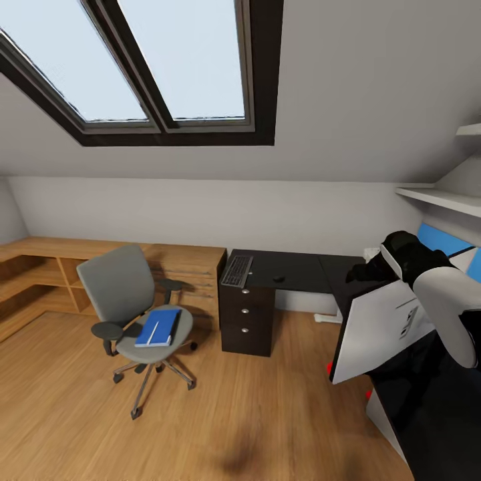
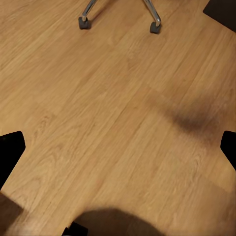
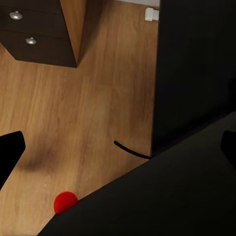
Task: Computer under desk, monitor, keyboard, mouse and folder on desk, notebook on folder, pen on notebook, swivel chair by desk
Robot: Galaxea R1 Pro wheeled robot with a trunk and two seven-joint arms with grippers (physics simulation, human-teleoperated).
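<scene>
Desk [image 1: 294, 268] corner behind monitor [image 1: 374, 331], perhaps.

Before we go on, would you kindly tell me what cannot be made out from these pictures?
- Head view: the white-backed monitor faces away, so its screen is hidden.
- Head view: the right gripper is hidden behind the black wrist, so its state is unclear.
- Head view: the small dark mouse is too small for detail.
- Left wrist view: the grey swivel chair is cut off by the edge.

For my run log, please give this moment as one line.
right hand: at monitor top, grip unclear | folder: on swivel chair | keyboard, mouse: on desk
</scene>
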